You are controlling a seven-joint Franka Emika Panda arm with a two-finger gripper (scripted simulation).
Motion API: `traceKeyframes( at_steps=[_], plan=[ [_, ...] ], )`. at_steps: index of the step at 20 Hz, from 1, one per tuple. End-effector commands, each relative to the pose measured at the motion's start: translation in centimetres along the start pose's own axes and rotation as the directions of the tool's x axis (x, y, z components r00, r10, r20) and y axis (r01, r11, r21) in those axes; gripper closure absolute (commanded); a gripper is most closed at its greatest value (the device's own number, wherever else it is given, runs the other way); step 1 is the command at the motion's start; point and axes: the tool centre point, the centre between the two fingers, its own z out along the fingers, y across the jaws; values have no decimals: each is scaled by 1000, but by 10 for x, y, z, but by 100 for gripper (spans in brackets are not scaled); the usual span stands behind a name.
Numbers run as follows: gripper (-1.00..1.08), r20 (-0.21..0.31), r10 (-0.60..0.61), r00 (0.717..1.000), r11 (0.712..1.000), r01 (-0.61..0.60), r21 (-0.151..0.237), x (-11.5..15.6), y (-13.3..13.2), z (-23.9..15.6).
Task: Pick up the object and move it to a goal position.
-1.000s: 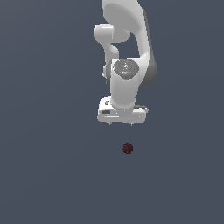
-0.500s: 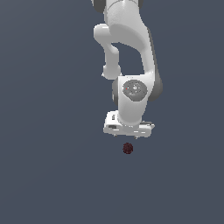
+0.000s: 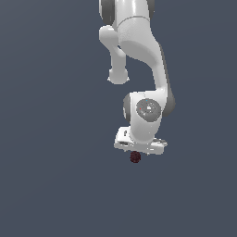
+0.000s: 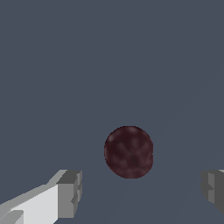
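Note:
The object (image 3: pixel 135 157) is a tiny dark red, bumpy ball on the flat grey ground. In the exterior view it shows just below the white hand of the arm, which hides the gripper's fingers there. In the wrist view the object (image 4: pixel 128 152) fills the middle, and my gripper (image 4: pixel 142 192) is open, with one grey fingertip (image 4: pixel 70 192) on one side and the other fingertip (image 4: pixel 214 190) far off on the opposite side. The ball lies between the two fingertips' line and slightly beyond it, touching neither.
The white arm (image 3: pixel 139 55) reaches in from the top of the exterior view. Plain grey ground (image 3: pixel 55 185) spreads all around the ball.
The arm has come toward the camera and down, so the hand now sits right over the ball. The ball has not moved.

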Motion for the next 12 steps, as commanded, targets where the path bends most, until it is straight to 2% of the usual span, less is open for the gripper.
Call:
traceKeyframes(
  at_steps=[1,7,12],
  plan=[
    [-92,-2,6,1000,1000,-6,0,2,-2,3],
    [-92,-1,5,1000,1000,-5,0,2,-2,7],
    [-92,-1,6,1000,1000,-6,0,2,-2,29]
  ],
)
